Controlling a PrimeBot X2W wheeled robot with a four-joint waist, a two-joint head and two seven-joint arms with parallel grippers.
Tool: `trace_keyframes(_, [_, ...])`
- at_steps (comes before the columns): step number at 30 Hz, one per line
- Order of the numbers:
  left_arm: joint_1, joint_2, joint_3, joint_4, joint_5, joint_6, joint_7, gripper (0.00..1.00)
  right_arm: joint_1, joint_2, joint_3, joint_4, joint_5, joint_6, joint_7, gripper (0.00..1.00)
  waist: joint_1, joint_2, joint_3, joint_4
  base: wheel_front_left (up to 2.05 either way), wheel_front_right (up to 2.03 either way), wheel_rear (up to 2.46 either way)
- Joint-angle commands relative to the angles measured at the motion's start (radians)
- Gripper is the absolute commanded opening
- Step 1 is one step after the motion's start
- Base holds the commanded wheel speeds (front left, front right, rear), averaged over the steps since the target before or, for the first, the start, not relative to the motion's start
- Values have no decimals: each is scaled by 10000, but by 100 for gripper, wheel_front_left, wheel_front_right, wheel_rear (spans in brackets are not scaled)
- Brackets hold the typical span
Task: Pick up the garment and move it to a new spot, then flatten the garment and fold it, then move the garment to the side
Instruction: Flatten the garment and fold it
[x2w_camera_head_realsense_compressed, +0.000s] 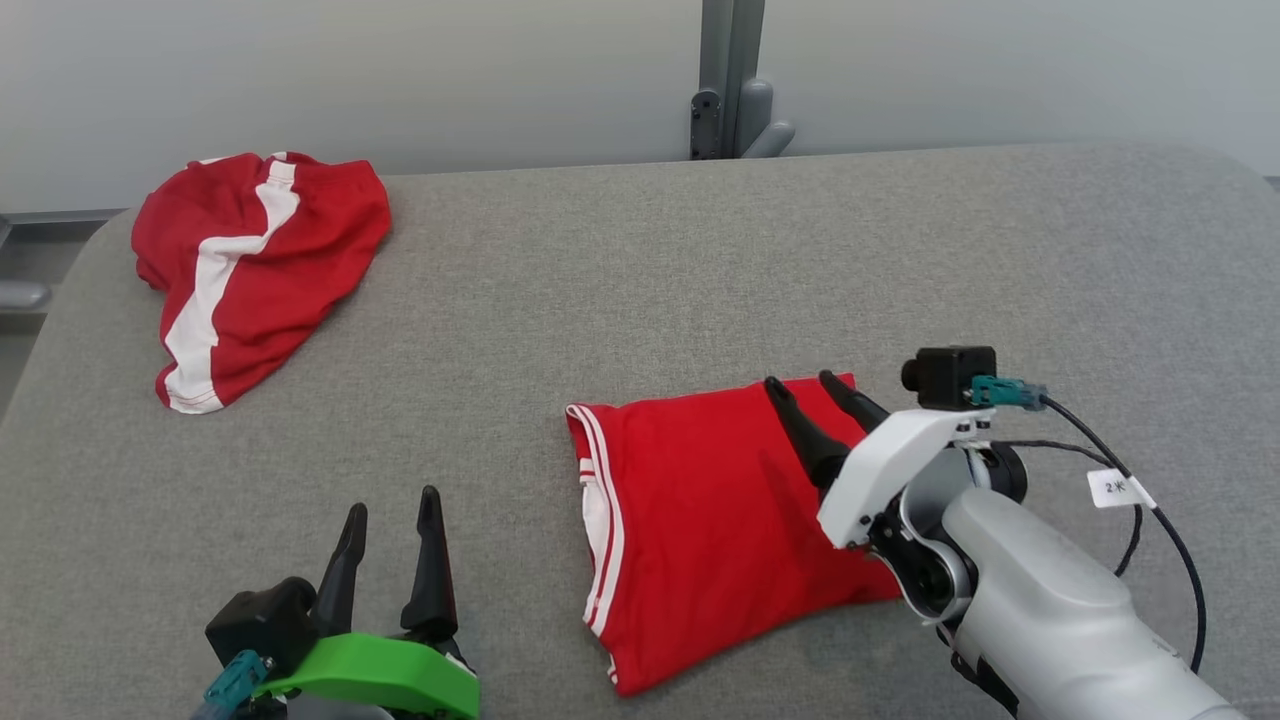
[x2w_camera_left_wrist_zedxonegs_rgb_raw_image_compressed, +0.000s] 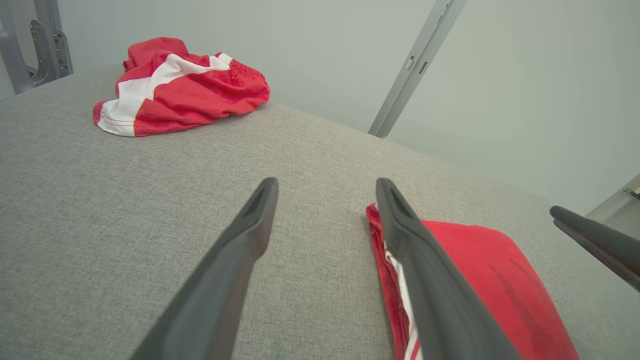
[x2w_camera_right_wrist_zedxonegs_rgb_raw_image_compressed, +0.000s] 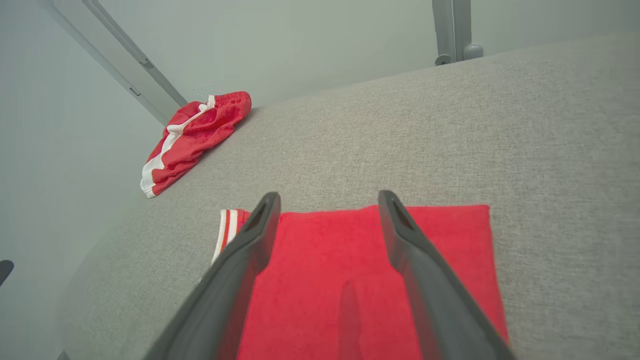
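A folded red garment (x2w_camera_head_realsense_compressed: 700, 510) with white stripes along its left edge lies flat on the grey table, right of centre near the front. It also appears as the red garment (x2w_camera_right_wrist_zedxonegs_rgb_raw_image_compressed: 345, 280) under my right fingers and as the red garment (x2w_camera_left_wrist_zedxonegs_rgb_raw_image_compressed: 475, 270) at the lower right of the left wrist view. My right gripper (x2w_camera_head_realsense_compressed: 800, 385) is open and hovers over the garment's far right part, holding nothing. My left gripper (x2w_camera_head_realsense_compressed: 392, 507) is open too, low at the front left, apart from the garment's striped edge. The right gripper's fingers (x2w_camera_left_wrist_zedxonegs_rgb_raw_image_compressed: 595, 240) enter the left wrist view from the right.
A second red garment (x2w_camera_head_realsense_compressed: 250, 270) with a broad white stripe lies crumpled at the far left corner of the table (x2w_camera_head_realsense_compressed: 700, 260). A grey metal post (x2w_camera_head_realsense_compressed: 730, 80) stands behind the table's far edge. A cable with a white tag (x2w_camera_head_realsense_compressed: 1115, 488) hangs off my right wrist.
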Motion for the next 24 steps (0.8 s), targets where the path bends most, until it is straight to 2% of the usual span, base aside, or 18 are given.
trace_keyframes(1, [62,70,33,-21,-8,41,10,100,238,-33,-49,-6,-13,3,-80,100,0,116,20,-52,0,0,0])
trace_keyframes(8, [108,144,40,-118,11,95,18,100,898,-371,-559,23,-8,3,-459,100,0,116,34,-298,0,0,0])
trace_keyframes(14, [208,193,61,-198,78,182,-17,100,1238,-915,-1161,-93,-597,1,-955,100,0,116,-28,-668,0,0,0])
trace_keyframes(20, [305,254,157,-267,140,258,-66,100,1880,-1177,-2394,-674,-1817,3,-1295,100,0,116,-104,-1021,0,0,0])
trace_keyframes(24, [357,347,231,-243,321,361,-91,100,2548,-1079,-3562,-1712,-3051,1,-1327,100,0,116,-114,-1151,0,0,0])
